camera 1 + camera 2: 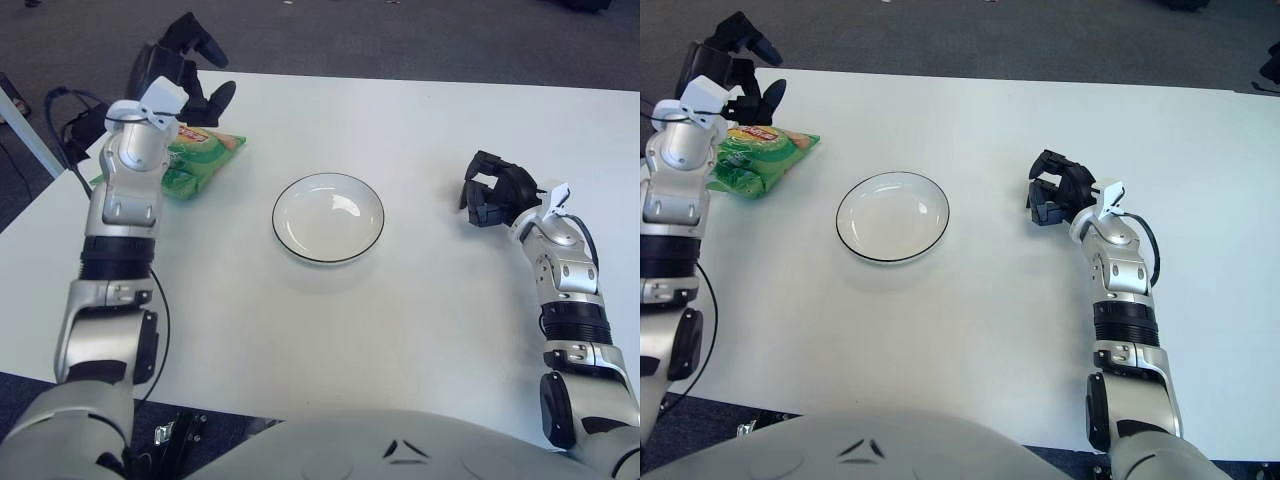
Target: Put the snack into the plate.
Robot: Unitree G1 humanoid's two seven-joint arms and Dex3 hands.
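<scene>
The snack bag [200,160] just below the black-fingered left hand [187,75] was bright green with a red and yellow patch. The plate [328,217] was white with a thin dark rim, on a white table [420,300].

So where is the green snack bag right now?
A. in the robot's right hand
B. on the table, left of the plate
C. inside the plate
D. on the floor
B: the green snack bag lies on the table left of the plate, which has nothing in it; the left hand is just beyond the bag, holding nothing, and the right hand shows far right of the plate.
</scene>
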